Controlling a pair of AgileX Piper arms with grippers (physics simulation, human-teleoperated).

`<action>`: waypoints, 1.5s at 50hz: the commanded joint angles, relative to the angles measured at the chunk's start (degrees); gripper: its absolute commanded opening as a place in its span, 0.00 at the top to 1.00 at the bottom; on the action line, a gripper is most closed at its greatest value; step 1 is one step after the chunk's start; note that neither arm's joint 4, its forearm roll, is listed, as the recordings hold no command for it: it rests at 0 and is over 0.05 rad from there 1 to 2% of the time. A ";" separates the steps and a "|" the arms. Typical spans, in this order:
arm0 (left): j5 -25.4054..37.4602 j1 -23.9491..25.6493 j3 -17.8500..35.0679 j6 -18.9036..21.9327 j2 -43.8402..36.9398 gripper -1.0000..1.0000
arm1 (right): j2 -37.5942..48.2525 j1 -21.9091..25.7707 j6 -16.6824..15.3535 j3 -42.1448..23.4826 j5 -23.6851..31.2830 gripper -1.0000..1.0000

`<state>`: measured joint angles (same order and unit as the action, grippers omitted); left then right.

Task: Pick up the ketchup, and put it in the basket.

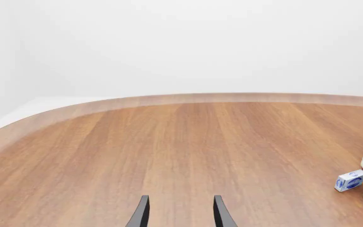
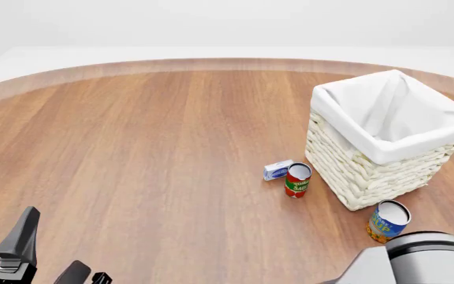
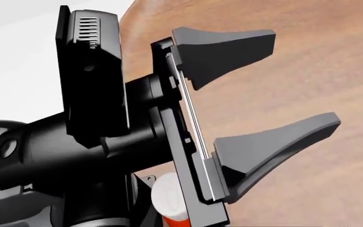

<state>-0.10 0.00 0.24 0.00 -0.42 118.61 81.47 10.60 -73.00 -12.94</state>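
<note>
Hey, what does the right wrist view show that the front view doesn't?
Only the right wrist view: the right end effector, fingers spread with nothing between them, and the ketchup, just its white cap and a sliver of red-orange body showing behind the end effector's housing.

Only the front view: the basket, the tomato can, the blue-and-yellow can, the small white-and-blue box and the left end effector.

Both: the wooden table.
</note>
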 commanded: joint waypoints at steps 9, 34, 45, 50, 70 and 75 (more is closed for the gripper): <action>0.00 0.00 0.00 0.00 0.00 0.00 | -2.09 -0.32 1.69 1.59 -0.60 1.00; 0.00 0.00 0.00 0.00 0.00 0.00 | -5.62 -2.02 2.92 5.06 -2.29 1.00; 0.00 0.00 0.00 0.00 0.00 0.00 | -6.76 -3.12 4.09 7.12 -3.76 1.00; 0.00 0.00 0.00 0.00 0.00 0.00 | -7.85 -3.99 4.52 8.15 -4.23 1.00; 0.00 0.00 0.00 0.00 0.00 0.00 | -9.30 -6.36 7.07 10.86 -6.38 1.00; 0.00 0.00 0.00 0.00 0.00 0.00 | -9.60 -7.20 7.52 11.51 -6.89 1.00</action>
<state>-0.10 0.00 0.24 0.00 -0.42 109.92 75.57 16.27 -62.46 -18.81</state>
